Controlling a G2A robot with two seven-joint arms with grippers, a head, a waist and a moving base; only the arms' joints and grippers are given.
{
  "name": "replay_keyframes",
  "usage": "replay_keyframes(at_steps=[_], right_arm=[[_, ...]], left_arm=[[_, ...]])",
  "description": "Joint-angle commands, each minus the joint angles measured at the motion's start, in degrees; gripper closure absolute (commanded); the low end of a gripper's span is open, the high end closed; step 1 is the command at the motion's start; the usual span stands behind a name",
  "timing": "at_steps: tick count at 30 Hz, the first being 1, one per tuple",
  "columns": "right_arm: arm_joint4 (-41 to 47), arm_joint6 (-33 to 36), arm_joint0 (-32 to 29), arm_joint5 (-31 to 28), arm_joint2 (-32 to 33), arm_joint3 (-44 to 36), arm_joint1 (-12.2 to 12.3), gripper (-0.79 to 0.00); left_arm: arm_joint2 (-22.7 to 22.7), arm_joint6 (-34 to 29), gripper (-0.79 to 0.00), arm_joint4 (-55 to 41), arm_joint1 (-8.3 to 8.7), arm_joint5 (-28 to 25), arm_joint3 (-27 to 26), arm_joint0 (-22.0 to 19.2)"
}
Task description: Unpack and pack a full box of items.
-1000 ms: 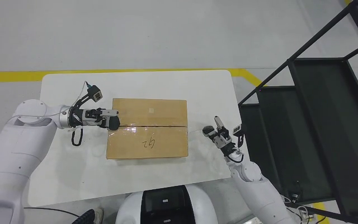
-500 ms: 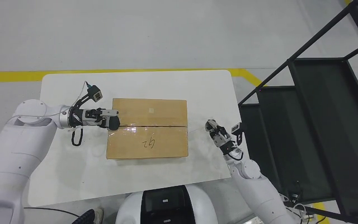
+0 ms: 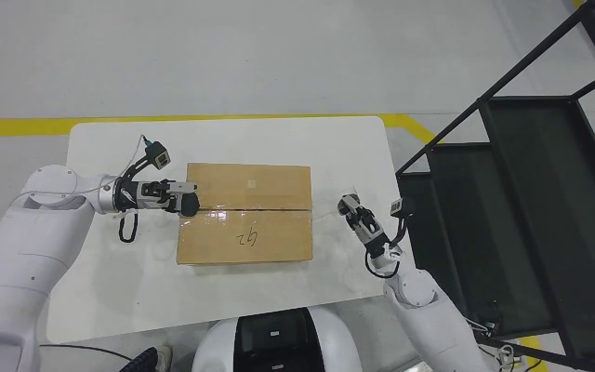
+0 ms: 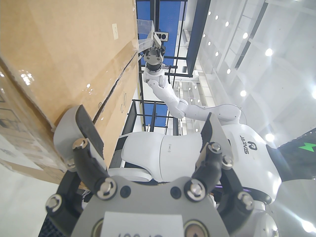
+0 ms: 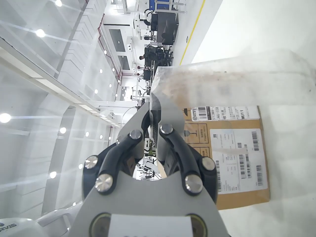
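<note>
Broadly, the white surface [image 3: 112, 279] carries one brown cardboard box [image 3: 246, 209] near its middle, flaps closed, with clear tape over the centre seam. A strip of clear tape [image 5: 217, 80] stands lifted off the box's right end, toward the surface's right edge, and my right jaws are pinched shut on its free end. My left jaws are spread wide at the box's left end, by the seam. I judge the peel goes best low and straight along the seam, my left side bracing the box against sliding.
</note>
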Motion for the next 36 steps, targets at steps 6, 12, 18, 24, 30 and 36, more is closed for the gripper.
replay_keyframes(at_steps=[6, 12, 18, 24, 30, 36], right_arm=[[-2.7, 0.65, -1.26, -0.02, -0.86, -3.41, -0.05, 0.0], [-4.89, 0.75, -0.34, 1.04, -2.92, -4.33, -0.35, 0.0], [-7.56, 0.64, 0.73, 2.26, -5.21, -4.58, -0.69, 0.0], [-9.09, 0.01, 1.51, 2.27, -7.08, -5.15, -1.03, 0.0], [-10.4, -0.91, 1.39, 2.19, -7.27, -6.42, -1.11, 0.0], [-12.14, -0.54, 1.66, 3.71, -8.22, -6.35, -1.19, 0.0]], left_arm=[[0.0, 0.0, -0.785, 0.0, 0.0, 0.0, 0.0, 0.0], [0.0, 0.0, -0.785, 0.0, 0.0, 0.0, 0.0, 0.0], [-0.14, 2.31, -0.785, 0.79, 0.05, 0.59, -1.67, 1.04], [-1.42, 3.18, -0.785, 1.99, 0.52, 1.71, -3.95, 2.47], [-2.31, 3.37, -0.785, 2.7, 0.74, 2.21, -5.07, 3.28], [-2.88, 3.46, -0.785, 3.04, 0.78, 2.53, -5.64, 3.75]])
